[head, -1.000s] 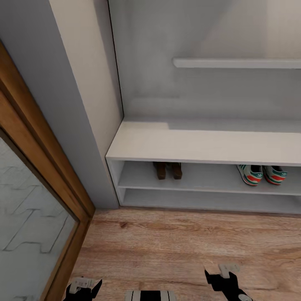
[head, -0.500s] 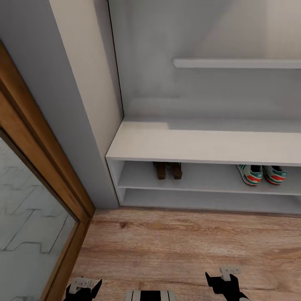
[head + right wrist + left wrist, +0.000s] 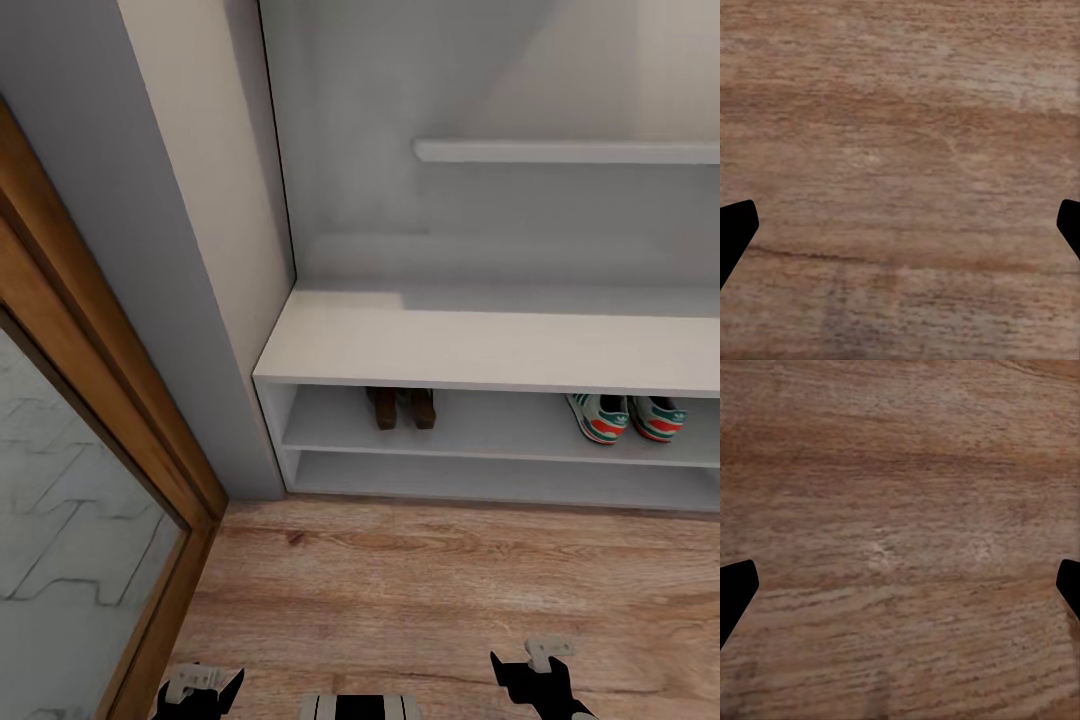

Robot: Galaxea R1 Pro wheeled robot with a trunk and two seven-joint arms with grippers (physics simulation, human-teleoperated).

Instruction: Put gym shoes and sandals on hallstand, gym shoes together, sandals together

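Observation:
The pale hallstand (image 3: 480,350) fills the middle of the head view. On its upper open shelf, under the bench top, the two dark brown sandals (image 3: 403,407) stand side by side towards the left. The two gym shoes (image 3: 627,417) sit next to each other on the same shelf at the right. My left gripper (image 3: 200,688) and right gripper (image 3: 540,670) hang low at the near edge, well back from the rack. Over bare corridor floor (image 3: 420,590), the left gripper (image 3: 900,585) and right gripper (image 3: 900,229) are both open and hold nothing.
A wood-framed glass door (image 3: 90,480) and a grey wall corner (image 3: 190,300) stand close on the left. A floating shelf (image 3: 570,150) hangs above the bench top. The lower rack shelf (image 3: 480,480) holds nothing that I can see.
My right gripper has dropped slightly lower in the head view. The shoes, sandals and left gripper have not moved.

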